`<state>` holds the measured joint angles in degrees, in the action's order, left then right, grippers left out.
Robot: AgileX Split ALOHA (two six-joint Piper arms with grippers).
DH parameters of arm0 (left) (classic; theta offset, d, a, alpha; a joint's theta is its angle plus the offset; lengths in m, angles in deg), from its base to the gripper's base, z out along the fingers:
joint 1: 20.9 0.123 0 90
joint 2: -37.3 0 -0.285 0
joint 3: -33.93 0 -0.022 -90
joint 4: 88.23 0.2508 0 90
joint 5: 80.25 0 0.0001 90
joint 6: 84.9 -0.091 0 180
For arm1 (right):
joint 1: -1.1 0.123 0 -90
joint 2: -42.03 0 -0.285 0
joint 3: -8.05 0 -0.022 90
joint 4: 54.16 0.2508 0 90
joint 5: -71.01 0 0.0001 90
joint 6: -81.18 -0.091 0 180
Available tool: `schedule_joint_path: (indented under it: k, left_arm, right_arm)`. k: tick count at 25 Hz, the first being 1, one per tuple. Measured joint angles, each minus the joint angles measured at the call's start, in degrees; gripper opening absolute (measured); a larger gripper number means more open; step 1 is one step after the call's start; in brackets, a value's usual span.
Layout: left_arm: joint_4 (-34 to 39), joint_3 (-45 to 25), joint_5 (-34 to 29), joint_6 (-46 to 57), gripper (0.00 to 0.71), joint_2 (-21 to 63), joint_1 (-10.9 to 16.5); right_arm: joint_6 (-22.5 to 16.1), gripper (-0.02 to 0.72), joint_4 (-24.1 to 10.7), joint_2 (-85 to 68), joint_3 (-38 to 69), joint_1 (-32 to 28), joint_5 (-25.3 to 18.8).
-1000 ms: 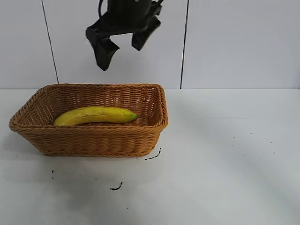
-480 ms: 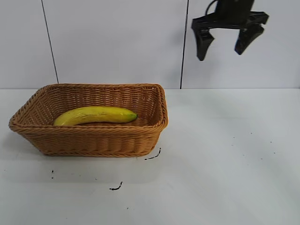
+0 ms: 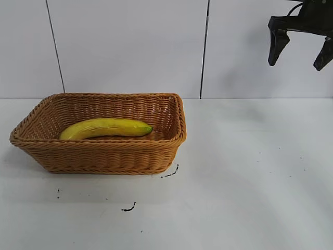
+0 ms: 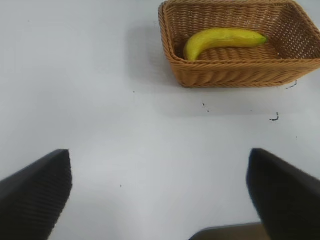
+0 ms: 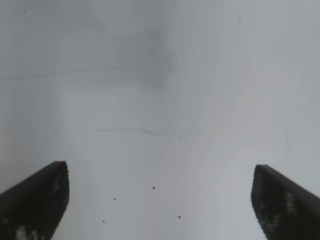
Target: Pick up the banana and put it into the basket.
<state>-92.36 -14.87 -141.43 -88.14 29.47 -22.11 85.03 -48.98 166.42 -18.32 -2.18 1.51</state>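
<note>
A long curved yellow banana [image 3: 106, 127] lies inside the rectangular woven wicker basket [image 3: 104, 156], at the white table's [image 3: 250, 177] left.

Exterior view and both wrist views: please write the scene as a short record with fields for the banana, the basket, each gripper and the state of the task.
banana: lies lengthwise inside the basket, untouched by either gripper
basket: stands on the white table, at the exterior view's left
right gripper: open, empty, high at the exterior view's upper right, well away from the basket
left gripper: open, empty, over bare table, looking toward the basket
task state: banana already in the basket
</note>
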Motion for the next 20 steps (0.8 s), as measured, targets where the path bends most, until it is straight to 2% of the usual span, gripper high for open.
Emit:
schedule_joint_path:
  k: [9, 10, 17, 20]
  left_arm:
    - [0.0, 0.0, 0.0, 0.0, 0.69, 0.0, 0.0]
    - [0.0, 0.0, 0.0, 0.0, 0.69, 0.0, 0.0]
    - [0.0, 0.0, 0.0, 0.0, 0.69, 0.0, 0.0]
    - [0.0, 0.0, 0.0, 0.0, 0.69, 0.0, 0.0]
  right_arm:
    - [1.1, 0.692, 0.3, -20.5, 28.0, 0.0, -0.1]
    - [1.5, 0.692, 0.7, -25.4, 33.8, 0.0, -0.1]
    - [3.4, 0.692, 1.1, -41.9, 50.1, 0.0, -0.1]
    - [3.5, 0.692, 1.2, -49.1, 57.4, 0.0, 1.9]
